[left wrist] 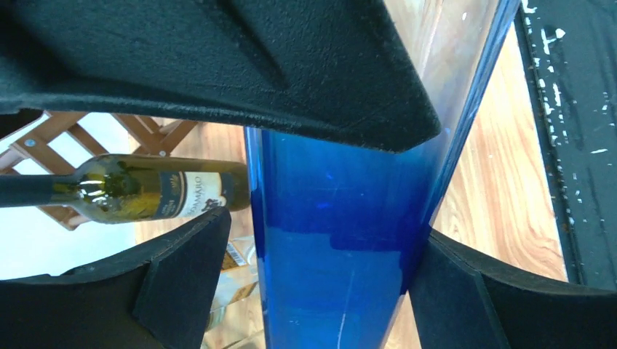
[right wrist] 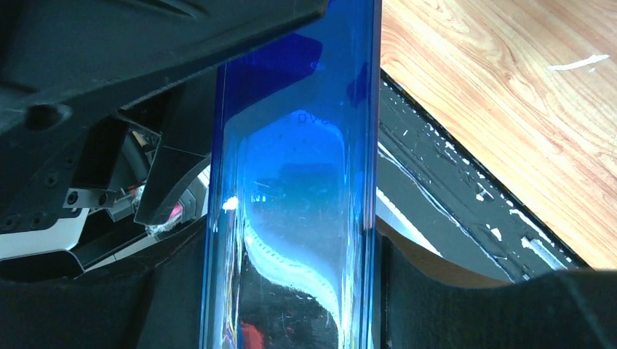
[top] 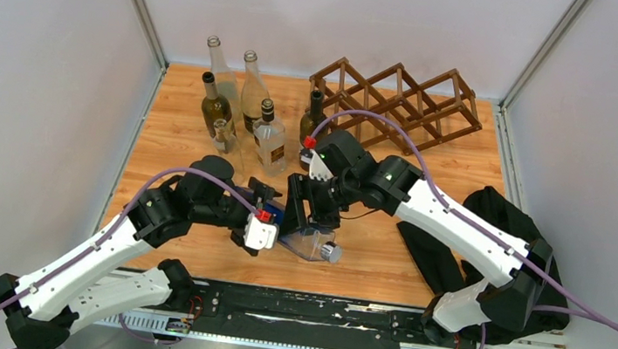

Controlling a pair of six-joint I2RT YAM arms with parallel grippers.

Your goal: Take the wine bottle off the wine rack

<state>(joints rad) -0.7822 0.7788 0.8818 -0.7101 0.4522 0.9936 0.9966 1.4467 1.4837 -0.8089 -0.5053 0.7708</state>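
Wine bottle [top: 308, 245] is off the wine rack [top: 402, 102], up over the near-centre of the desk [top: 366, 260], well apart from the rack. It sits between our two tools. Long axis is close to horizontal and runs diagonally: blue base end toward far-left, silver cap [top: 330, 252] pointing near-right. The body hangs well clear of the wood.

Right tool [right wrist: 291, 240]: jaws about half open, one pad on each side of the glass with no visible gap. We read it as clamped on the bottle, gripping across the axis.

Left tool [left wrist: 327, 233]: jaws wide, straddling the blue end. One finger [left wrist: 480, 305] looks pressed to the glass. The other finger [left wrist: 182, 283] sits just beside it with a thin sliver of background showing between. So no squeeze from the left, probably, though the view is very close in.

Rack stands at the far edge, right of centre, all cells bare. A dark bottle [top: 311, 122] stands upright just beside its left end. A cluster of standing bottles [top: 247, 106] is further left, near the far-left corner. Black cloth [top: 428, 258] lies on the desk's right side under the right arm.
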